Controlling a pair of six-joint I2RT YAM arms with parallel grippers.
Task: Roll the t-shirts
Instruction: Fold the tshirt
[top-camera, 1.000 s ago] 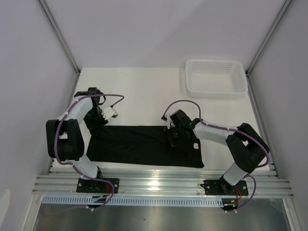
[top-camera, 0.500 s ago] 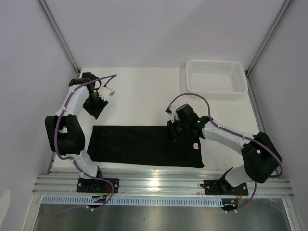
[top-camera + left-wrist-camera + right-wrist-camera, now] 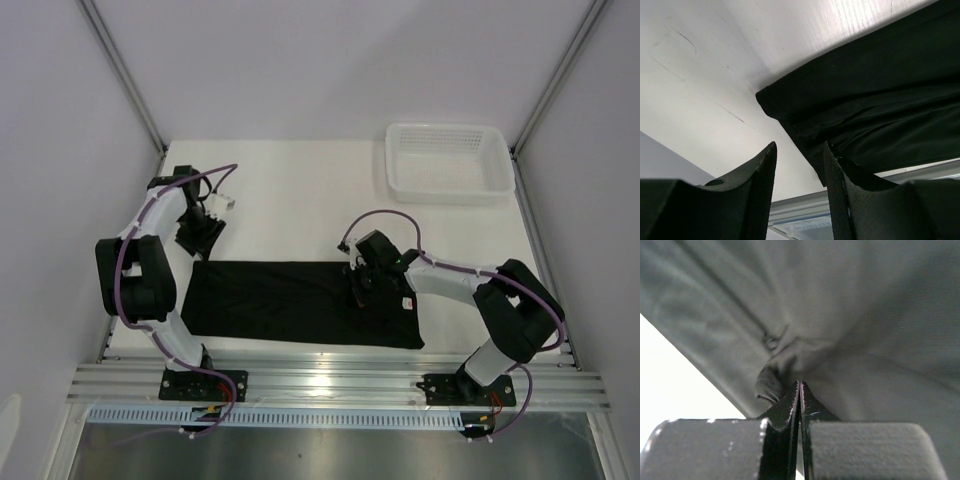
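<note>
You find the t-shirt point(image 3: 290, 303) flat as a folded strip along the near edge of the table point(image 3: 290, 195); the right gripper point(image 3: 362, 288) is shut midway between its near and far edges, toward its right part, apparently to start the roll. The left gripper point(image 3: 195, 240) hangs released above the left corner, grasping nothing; probably placed to steady it.

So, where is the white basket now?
In the top view, the white mesh basket sits at the far right corner of the table, apart from the black t-shirt.
</note>
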